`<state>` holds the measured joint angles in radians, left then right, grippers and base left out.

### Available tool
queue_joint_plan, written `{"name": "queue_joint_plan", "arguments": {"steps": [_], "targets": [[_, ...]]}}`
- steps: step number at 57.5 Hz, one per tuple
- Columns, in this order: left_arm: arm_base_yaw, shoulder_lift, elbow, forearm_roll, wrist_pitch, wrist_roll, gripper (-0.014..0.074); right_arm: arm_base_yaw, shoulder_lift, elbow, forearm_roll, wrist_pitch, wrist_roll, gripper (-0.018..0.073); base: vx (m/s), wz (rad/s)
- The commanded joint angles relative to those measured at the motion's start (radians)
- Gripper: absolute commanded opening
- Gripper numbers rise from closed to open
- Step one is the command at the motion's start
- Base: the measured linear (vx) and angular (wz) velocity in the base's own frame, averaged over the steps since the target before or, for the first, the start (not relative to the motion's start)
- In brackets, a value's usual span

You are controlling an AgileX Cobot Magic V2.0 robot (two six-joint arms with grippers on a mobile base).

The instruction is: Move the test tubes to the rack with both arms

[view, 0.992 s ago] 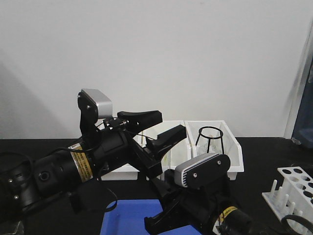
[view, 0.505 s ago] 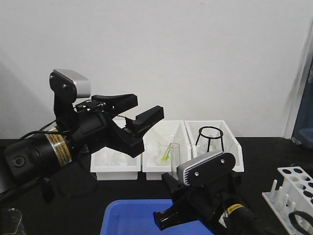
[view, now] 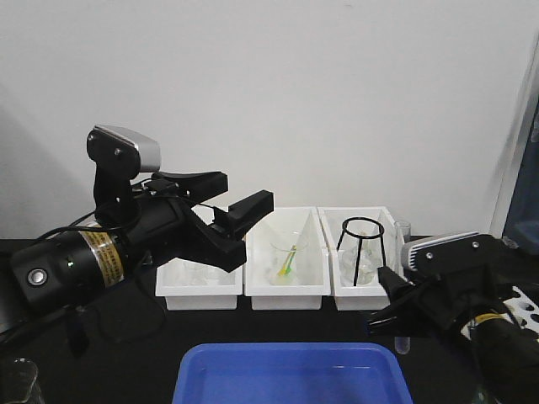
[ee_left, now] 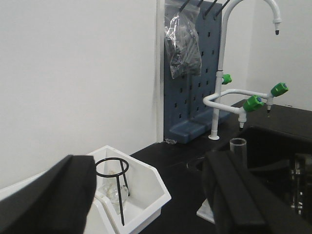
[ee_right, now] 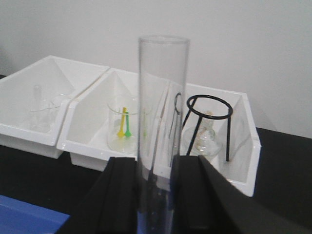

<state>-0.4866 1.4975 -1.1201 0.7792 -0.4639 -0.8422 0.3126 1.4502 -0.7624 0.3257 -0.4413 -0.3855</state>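
Room: plain white wall behind a black lab bench (view: 278, 324).
Bench stuff: three white bins (view: 286, 290) sit in a row at the back and a blue tray (view: 290, 374) is at the front. A black tripod ring (view: 360, 240) stands in the right-hand bin.
Left gripper: the left gripper (view: 247, 189) hangs in the air over the left and middle bins, jaws wide apart, nothing between them.
Right gripper: the right gripper (view: 392, 303) is low on the right, just in front of the right-hand bin, clamped on a test tube (view: 402, 252).
Test tube: upright with the open rim on top and its bottom end hanging below the fingers. It's not in the rack.
Rack: the rack (view: 524, 305) only peeks out at the far right edge behind the right arm, so it's mostly hidden.
Front cam only: both arms in one shot, plus the tray.
Right wrist cam only: a close-up of the tube (ee_right: 161, 131), clear glass with black fingers (ee_right: 122, 195) pressed on either side. There's also a beaker (ee_right: 123, 126) in the middle bin with a yellow and a green stick in it.
Left wrist cam only: off to the right there's a white tap (ee_left: 222, 73) with green handles and a blue pegboard (ee_left: 195, 97) with a plastic bag hanging on it. The tube's rim (ee_left: 238, 143) pokes up behind the right finger.
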Motion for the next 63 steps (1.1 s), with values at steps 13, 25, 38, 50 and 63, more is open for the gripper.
{"name": "queue_joint_plan", "arguments": {"steps": [13,25,38,50,63], "targets": [[0.001,-0.042,-0.028,-0.039,-0.027,0.000,0.0552,-0.240,-0.040,-0.033,-0.286,-0.074,0.287,-0.0007,0.00,0.00],[0.001,-0.042,-0.028,-0.039,0.032,0.000,0.0552,-0.382,-0.040,-0.033,-0.366,-0.092,0.347,-0.0007,0.00,0.00],[0.001,-0.042,-0.028,-0.038,0.079,0.000,0.0552,-0.471,-0.040,-0.033,-0.377,-0.122,0.348,-0.0007,0.00,0.00],[0.000,-0.042,-0.028,-0.038,0.103,0.000,0.0552,-0.506,-0.007,-0.033,-0.363,-0.206,0.343,-0.0007,0.00,0.00],[0.000,-0.042,-0.028,-0.038,0.184,0.001,0.0552,-0.506,0.072,-0.033,-0.326,-0.282,0.339,-0.0007,0.00,0.00]]}}
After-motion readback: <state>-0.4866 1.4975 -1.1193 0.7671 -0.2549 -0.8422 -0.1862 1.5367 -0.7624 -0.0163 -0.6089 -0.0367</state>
